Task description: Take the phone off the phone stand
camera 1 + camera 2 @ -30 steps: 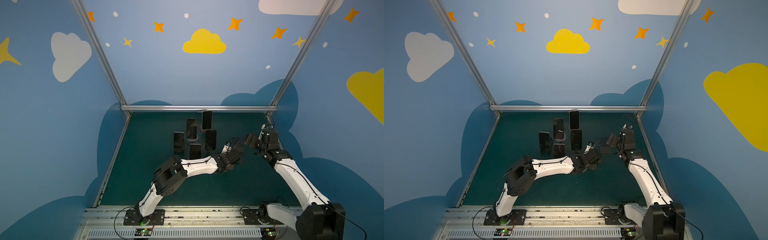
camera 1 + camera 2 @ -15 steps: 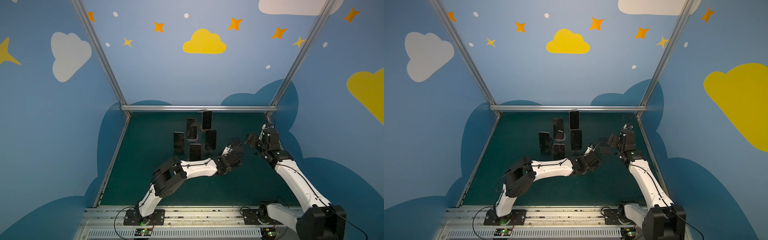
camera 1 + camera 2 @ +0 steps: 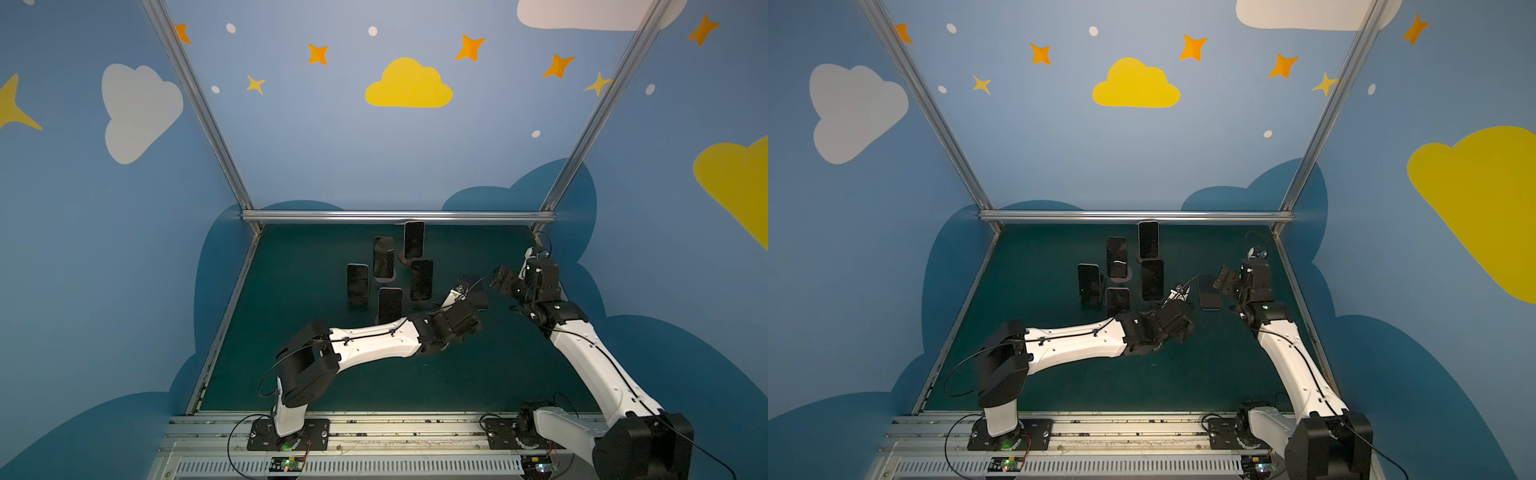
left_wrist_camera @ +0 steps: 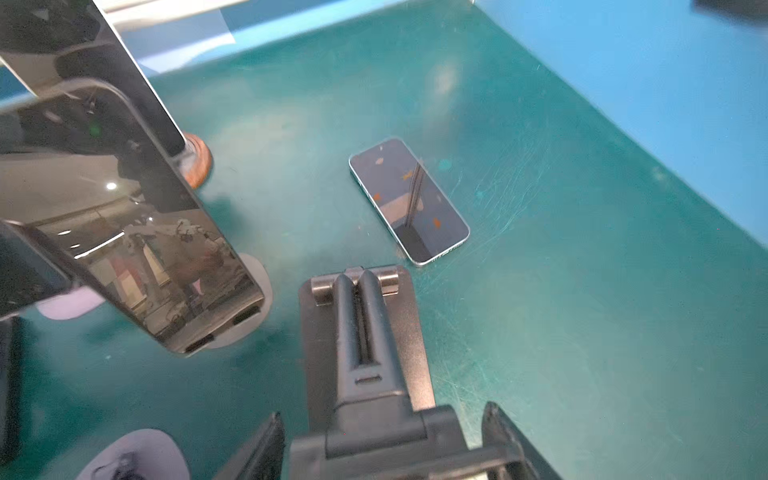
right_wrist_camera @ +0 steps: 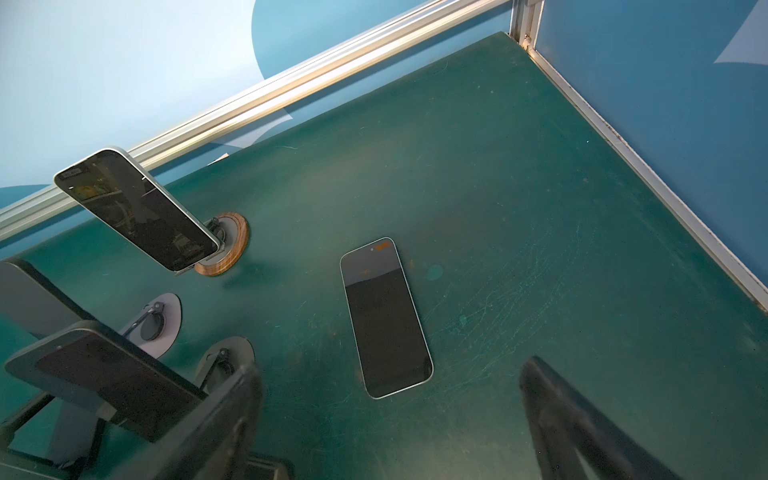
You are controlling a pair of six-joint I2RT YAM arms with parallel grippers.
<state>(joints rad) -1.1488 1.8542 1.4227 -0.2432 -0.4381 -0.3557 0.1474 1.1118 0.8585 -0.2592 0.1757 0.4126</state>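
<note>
Dark phone (image 4: 409, 201) flat, top toward back wall (image 3: 1133, 166); left fingers (image 4: 262, 453) grip stand (image 4: 365, 332)

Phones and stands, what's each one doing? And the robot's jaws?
flat phone: lying face up, on no stand.
black stand: empty, no phone on it.
left gripper: jaws shut on black stand.
right gripper: jaws open, empty.
five propped phones: upright on stands, screens dark.
</note>
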